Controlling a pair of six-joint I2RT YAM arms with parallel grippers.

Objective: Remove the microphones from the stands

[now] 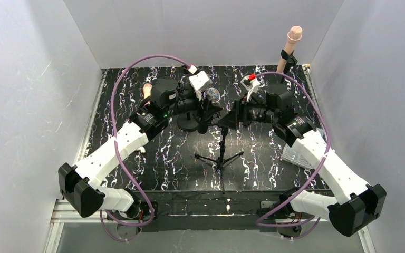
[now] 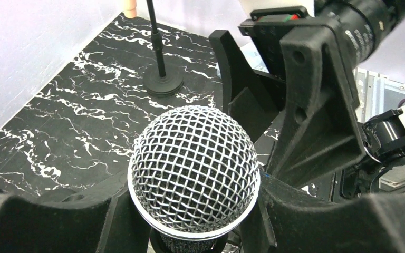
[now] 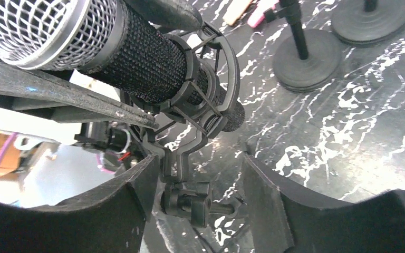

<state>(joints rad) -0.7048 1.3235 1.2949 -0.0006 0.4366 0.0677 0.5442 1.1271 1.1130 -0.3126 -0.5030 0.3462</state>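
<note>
Pinching the mic (image 2: 194, 168) just below its mesh head, the left claw (image 2: 192, 217) holds it in the clip (image 3: 211, 89) of the stand (image 1: 222, 147) at mid-table; the right claw (image 3: 200, 191) is spread around the clip's stem.

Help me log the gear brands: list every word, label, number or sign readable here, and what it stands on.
Nothing reads clearly enough to quote.
Small white print on the right arm's black wrist barrel: too small to read.
Raised marks on the stand's clip: blurred, unreadable.
The microphone shows no label.
</note>
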